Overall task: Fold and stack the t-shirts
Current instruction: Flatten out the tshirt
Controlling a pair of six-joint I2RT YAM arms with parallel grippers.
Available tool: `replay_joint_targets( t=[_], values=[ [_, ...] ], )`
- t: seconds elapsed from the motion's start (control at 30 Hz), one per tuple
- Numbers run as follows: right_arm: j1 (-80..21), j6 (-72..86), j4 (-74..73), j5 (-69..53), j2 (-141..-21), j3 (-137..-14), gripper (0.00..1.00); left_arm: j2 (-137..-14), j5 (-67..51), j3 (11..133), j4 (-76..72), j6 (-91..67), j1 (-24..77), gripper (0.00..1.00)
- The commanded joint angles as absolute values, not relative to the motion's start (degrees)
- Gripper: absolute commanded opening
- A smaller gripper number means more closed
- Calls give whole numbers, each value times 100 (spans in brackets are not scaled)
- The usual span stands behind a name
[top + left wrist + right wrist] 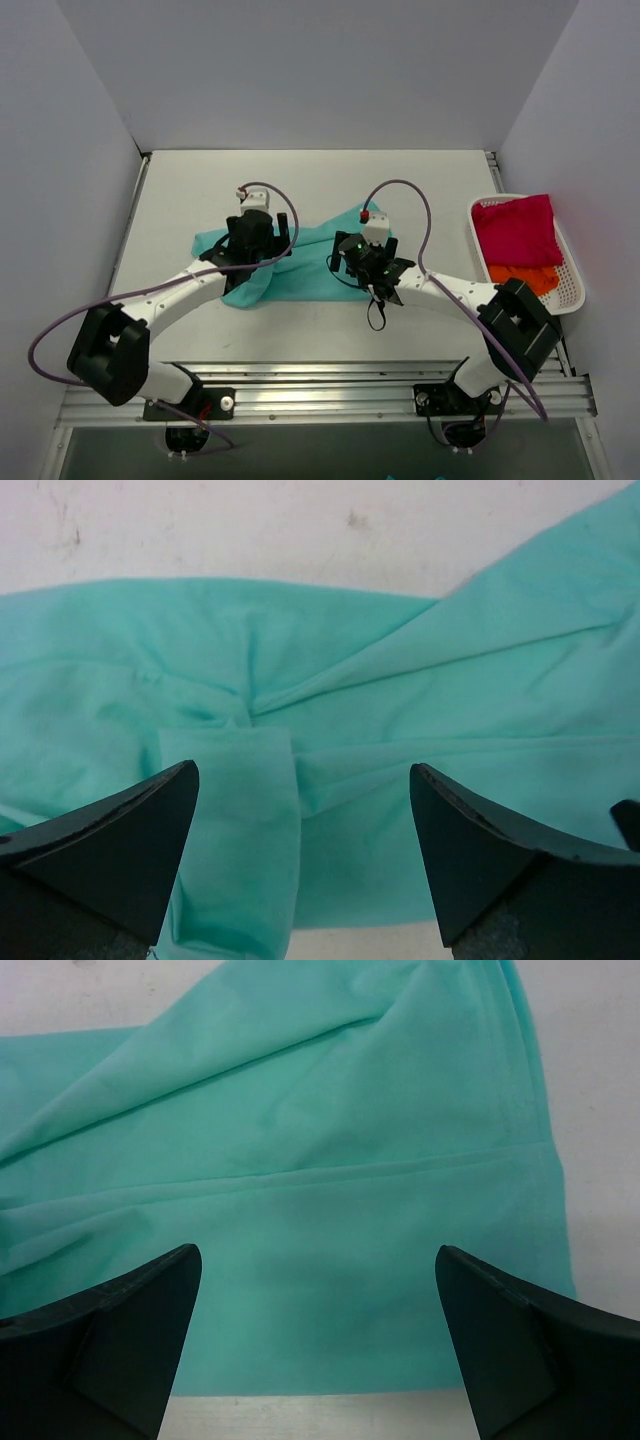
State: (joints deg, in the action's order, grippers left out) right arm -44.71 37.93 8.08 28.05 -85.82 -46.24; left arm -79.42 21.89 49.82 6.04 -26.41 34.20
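White tabletop was covered at its middle by a rumpled teal tee. The left end effector and right end effector were held over it, fingers apart, nothing clamped. A red tee and orange tee were heaped in a basket at the right.

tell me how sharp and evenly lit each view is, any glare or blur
Top external: soft even light, no glare, only faint shadows on the table. Left wrist: teal t-shirt folds crisp, left tool near-black and slightly soft. Right wrist: hem stitching sharp, right tool equally dark.
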Motion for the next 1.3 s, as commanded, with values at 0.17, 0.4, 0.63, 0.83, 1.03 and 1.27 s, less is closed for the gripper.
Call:
replay_joint_targets(
  t=[0.17, 0.4, 0.63, 0.83, 1.03, 1.27],
  values=[
    [-4526, 3867, 782, 2734, -8754, -5071, 100, -8868, 2671, 6090, 712, -2399, 3472, 95],
    [-4404, 3964, 791, 2830, -8465, -4878, 100, -9026, 3303, 6003, 904, -2557, 3595, 95],
    [-4359, 4025, 844, 2813, -8297, -4720, 100, -9334, 3708, 6046, 1203, -2751, 3779, 100],
    [-4351, 4087, 896, 2804, -8367, -4623, 100, -9676, 4094, 6065, 1397, -3145, 3902, 94],
    [-4324, 4131, 975, 2812, -8341, -4500, 100, -9589, 4421, 5880, 1327, -3375, 3938, 85],
    [-4307, 4131, 941, 2865, -8446, -4535, 100, -9685, 4561, 5985, 1362, -3419, 3937, 29]
  ],
)
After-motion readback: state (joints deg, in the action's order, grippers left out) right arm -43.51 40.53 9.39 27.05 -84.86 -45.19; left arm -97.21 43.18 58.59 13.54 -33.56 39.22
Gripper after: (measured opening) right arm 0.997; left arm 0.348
